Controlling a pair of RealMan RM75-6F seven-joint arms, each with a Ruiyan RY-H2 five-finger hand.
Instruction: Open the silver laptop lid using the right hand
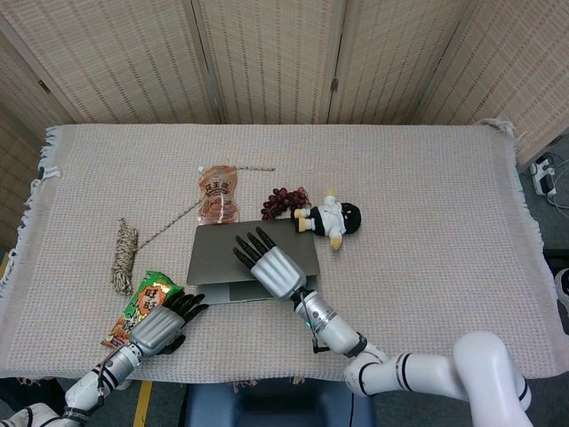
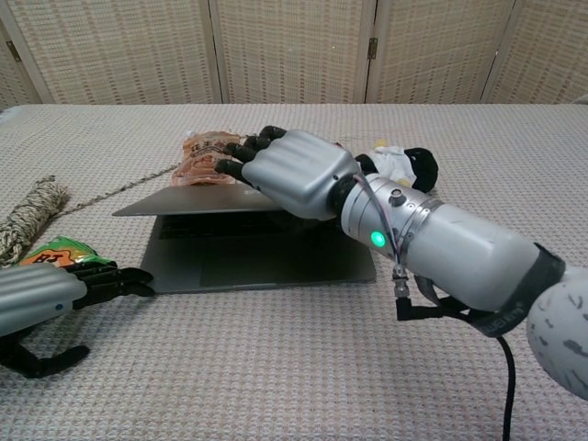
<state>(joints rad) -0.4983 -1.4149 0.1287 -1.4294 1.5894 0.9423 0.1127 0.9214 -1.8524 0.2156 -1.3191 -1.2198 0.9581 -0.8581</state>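
Note:
The silver laptop [image 1: 213, 253] lies about midway between the table's front and back edges with its lid [image 2: 184, 202] raised a little, so the keyboard deck [image 2: 266, 262] shows under it. My right hand [image 1: 274, 264] holds the lid at its front edge. Its dark fingers [image 2: 241, 154] lie spread over the top of the lid, and the thumb is hidden. My left hand [image 1: 160, 327] rests on the cloth to the left of the laptop, holding nothing. In the chest view the left hand [image 2: 55, 292] has its fingers pointing at the laptop's front left corner, just short of it.
A green and orange snack packet [image 1: 142, 307] lies by my left hand, and a rope bundle [image 1: 124, 249] lies further left. Behind the laptop are an orange packet [image 1: 219, 194], dark grapes [image 1: 280, 202] and a small doll [image 1: 329, 218]. A woven cloth covers the table.

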